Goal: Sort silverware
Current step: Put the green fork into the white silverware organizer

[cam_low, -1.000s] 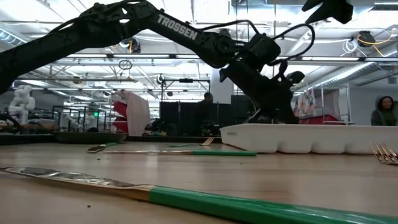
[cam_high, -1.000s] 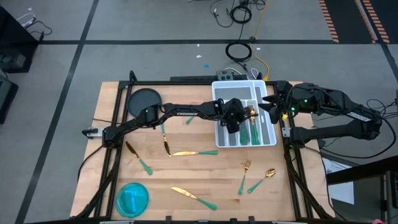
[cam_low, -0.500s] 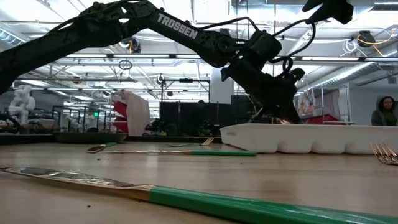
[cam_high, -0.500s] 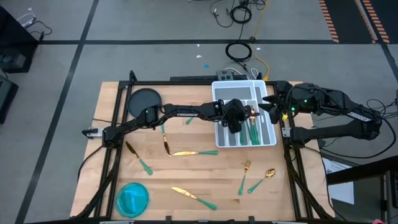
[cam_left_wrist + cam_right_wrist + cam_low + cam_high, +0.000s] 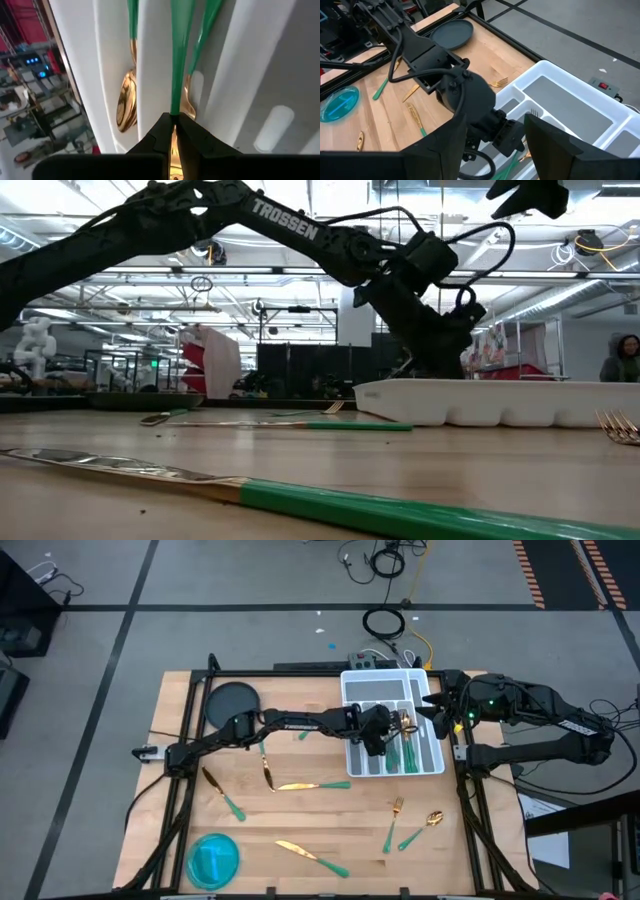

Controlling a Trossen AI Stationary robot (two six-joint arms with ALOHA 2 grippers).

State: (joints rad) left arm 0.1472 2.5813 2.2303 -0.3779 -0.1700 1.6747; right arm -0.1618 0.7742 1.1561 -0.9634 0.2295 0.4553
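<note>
The silverware has gold heads and green handles. Several pieces lie in the white slotted tray point(image 5: 385, 690), and more lie loose on the table: a knife point(image 5: 312, 858), a fork point(image 5: 393, 820) and a spoon point(image 5: 425, 827). My left gripper point(image 5: 379, 736) reaches over the tray's middle and is shut on one piece point(image 5: 176, 75). In the left wrist view a gold spoon head point(image 5: 126, 102) lies in the neighbouring slot. My right gripper point(image 5: 432, 708) hangs open above the tray's right edge, with nothing between its fingers point(image 5: 435, 150). My left gripper pinches one piece of silverware where its gold neck point(image 5: 173, 137) meets the green handle point(image 5: 175, 107). The fingers come from above and slant down into the tray. The handle runs on ahead along a tray slot. The fingers hide the head.
A dark plate point(image 5: 230, 703) sits at the table's far left and a blue plate point(image 5: 213, 860) at the near left. More pieces point(image 5: 310, 785) point(image 5: 268, 770) point(image 5: 222, 792) lie left of the tray. A dark frame borders the wooden table.
My left gripper stayed over the tray. It reached slightly farther toward the table's right edge, then drew back a little. It kept its hold on the piece. The right arm kept still.
</note>
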